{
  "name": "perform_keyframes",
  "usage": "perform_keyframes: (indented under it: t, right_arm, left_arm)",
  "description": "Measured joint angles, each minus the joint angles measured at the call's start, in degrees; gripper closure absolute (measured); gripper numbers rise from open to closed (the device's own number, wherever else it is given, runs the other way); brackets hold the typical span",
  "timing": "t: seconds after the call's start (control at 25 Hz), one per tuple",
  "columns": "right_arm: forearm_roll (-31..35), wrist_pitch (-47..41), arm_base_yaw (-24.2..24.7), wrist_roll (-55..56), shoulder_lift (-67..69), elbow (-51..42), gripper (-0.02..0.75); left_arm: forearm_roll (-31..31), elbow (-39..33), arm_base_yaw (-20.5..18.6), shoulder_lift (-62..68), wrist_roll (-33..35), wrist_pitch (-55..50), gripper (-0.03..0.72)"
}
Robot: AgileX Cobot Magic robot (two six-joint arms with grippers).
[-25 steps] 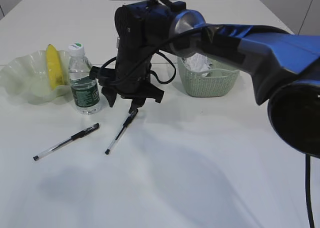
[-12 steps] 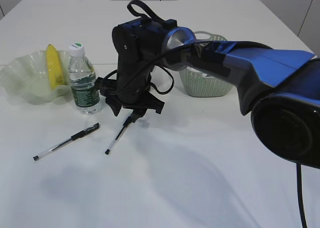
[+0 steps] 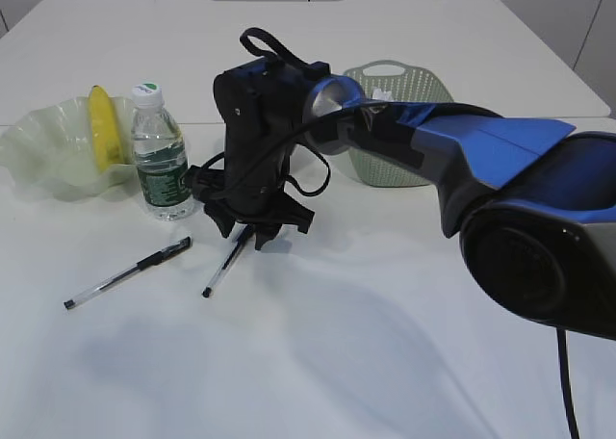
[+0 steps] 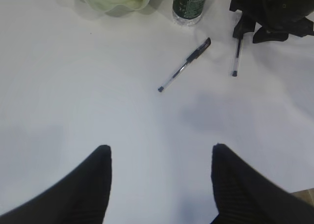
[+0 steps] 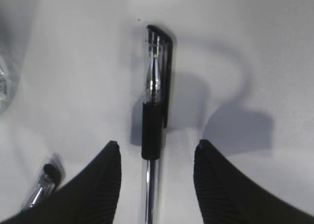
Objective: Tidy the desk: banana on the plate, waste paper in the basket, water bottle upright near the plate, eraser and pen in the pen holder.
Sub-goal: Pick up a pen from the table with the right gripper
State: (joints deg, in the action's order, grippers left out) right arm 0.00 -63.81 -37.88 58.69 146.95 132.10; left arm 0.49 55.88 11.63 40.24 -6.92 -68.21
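In the exterior view, the banana (image 3: 104, 128) was seen lying in the plate (image 3: 43, 141) at left, the water bottle (image 3: 159, 154) upright beside it, and the basket (image 3: 397, 121) partly hidden behind the arm. The right gripper (image 3: 252, 235) was lowered over one pen (image 3: 227, 263); a second pen (image 3: 128, 273) lay left of it.

In the left wrist view, the left gripper (image 4: 161, 180) was shown spread wide over bare desk (image 4: 98, 86).

In the right wrist view, the capped pen lay between parted fingers (image 5: 100, 184), ungripped; its lower end was cut off.
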Motion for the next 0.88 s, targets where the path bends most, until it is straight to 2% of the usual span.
perform_keyframes:
  t: [0.88]
  right_arm:
    - [-1.11,-5.38,0.00,0.00,0.93,0.42,0.379]
  left_arm:
    - [0.00,0.00,0.00,0.00,0.00,1.02,0.234]
